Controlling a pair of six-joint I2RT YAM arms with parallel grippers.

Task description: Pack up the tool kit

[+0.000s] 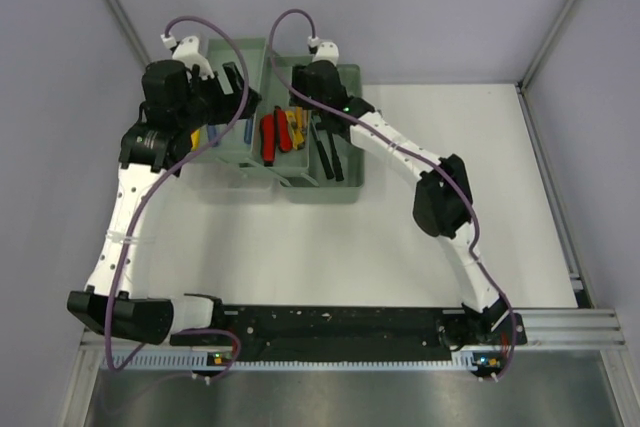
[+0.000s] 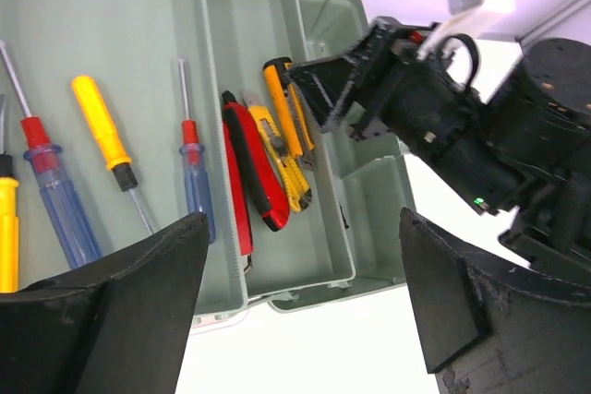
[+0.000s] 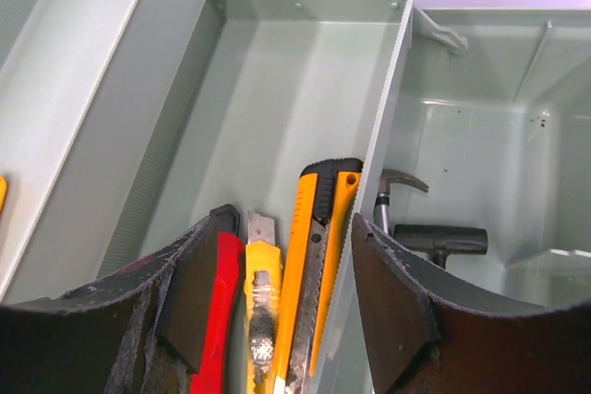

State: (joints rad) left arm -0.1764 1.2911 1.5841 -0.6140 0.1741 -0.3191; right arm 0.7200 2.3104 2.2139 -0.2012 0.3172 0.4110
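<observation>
Presently left gripper (image 2: 300, 228) and right gripper (image 3: 291, 219) gape; tray (image 3: 277, 89) holds three utility knives (image 3: 319, 256), one pliers (image 3: 217, 311).

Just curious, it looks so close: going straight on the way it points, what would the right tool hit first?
The right tool would probably meet the large yellow utility knife lying between its fingers, in the tray; depth is unclear.

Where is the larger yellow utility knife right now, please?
The larger knife lies in the middle tray, against its right wall in the right wrist view, beside the smaller knife.
</observation>
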